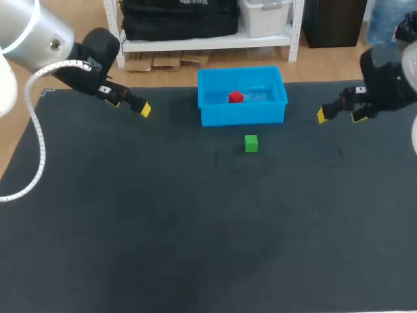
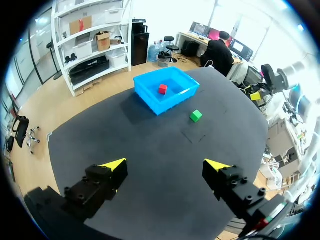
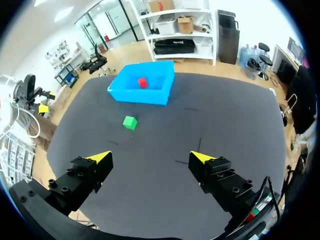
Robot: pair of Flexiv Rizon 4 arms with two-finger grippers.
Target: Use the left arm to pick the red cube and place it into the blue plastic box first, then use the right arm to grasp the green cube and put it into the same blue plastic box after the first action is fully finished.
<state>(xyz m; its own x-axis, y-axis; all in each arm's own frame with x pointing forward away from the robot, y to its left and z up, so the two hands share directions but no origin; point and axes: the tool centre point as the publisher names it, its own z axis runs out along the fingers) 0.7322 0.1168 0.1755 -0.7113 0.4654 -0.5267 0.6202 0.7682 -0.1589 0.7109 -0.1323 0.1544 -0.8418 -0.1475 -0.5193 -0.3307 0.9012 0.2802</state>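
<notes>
Red cube in blue box, so right gripper, apart & empty like left gripper, shd straddle green cube squarely.

Left gripper and right gripper hang far apart, jaws spread wide.

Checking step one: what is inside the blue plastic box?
Only the red cube lies in the blue plastic box, near the middle; the green cube sits outside. The front wall hides a strip of floor.
</notes>
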